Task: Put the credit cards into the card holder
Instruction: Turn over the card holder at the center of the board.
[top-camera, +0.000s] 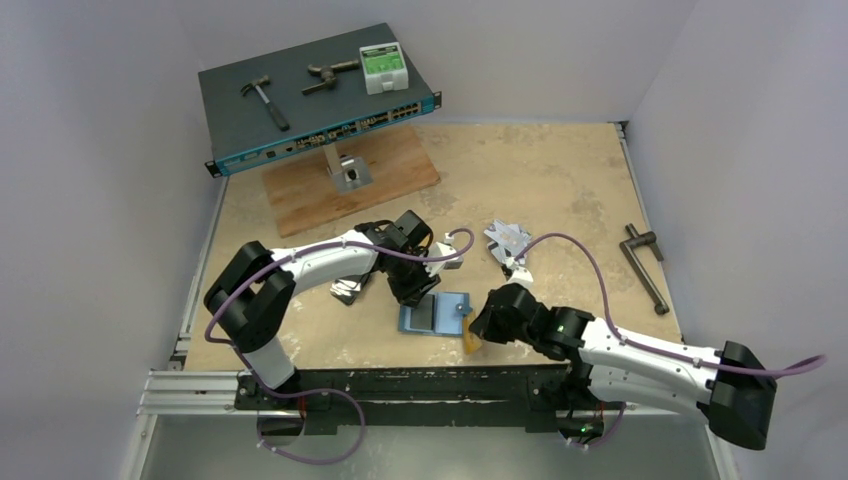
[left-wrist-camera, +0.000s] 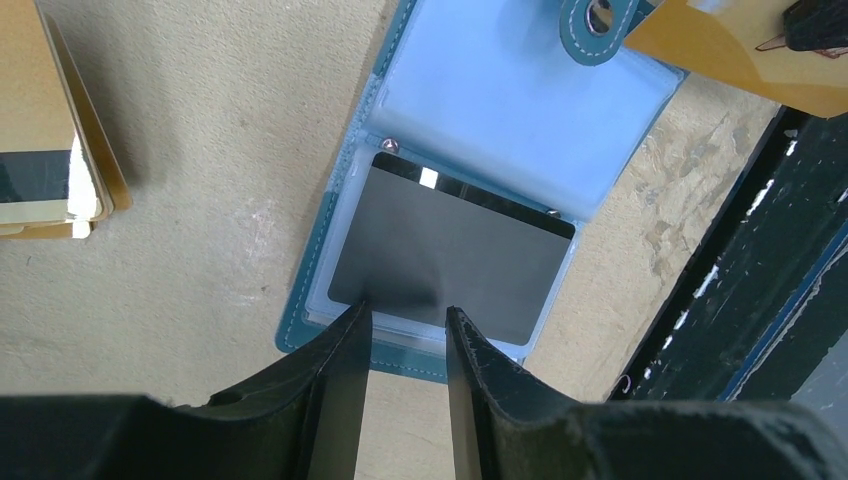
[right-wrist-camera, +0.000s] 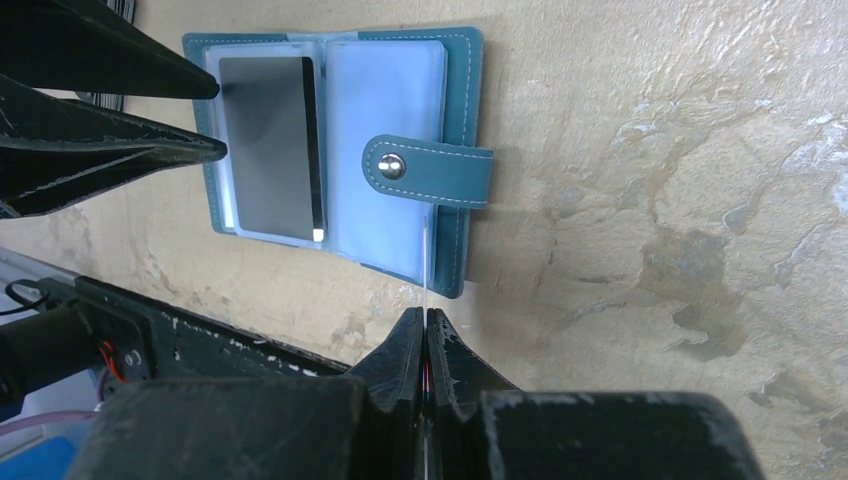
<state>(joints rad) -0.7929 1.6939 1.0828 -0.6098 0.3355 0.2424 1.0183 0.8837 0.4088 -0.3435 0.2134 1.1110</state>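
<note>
The teal card holder (top-camera: 452, 303) lies open near the table's front edge, its snap strap (right-wrist-camera: 425, 170) folded across the right page. A dark grey credit card (left-wrist-camera: 450, 245) lies on its left page. My left gripper (left-wrist-camera: 405, 315) hovers open at that card's near edge, and nothing is between its fingers. My right gripper (right-wrist-camera: 425, 315) is shut on a gold-orange credit card (left-wrist-camera: 720, 50), seen edge-on in the right wrist view, just off the holder's front right corner (top-camera: 472, 343). A stack of gold cards (left-wrist-camera: 40, 130) lies behind the holder.
A network switch (top-camera: 310, 100) on a stand over a wooden board (top-camera: 400, 165) carries a hammer and other tools at the back left. Pale silvery pieces (top-camera: 508, 243) lie behind the holder. A metal tool (top-camera: 645, 265) lies at the right. A black rail (top-camera: 400, 380) runs along the front edge.
</note>
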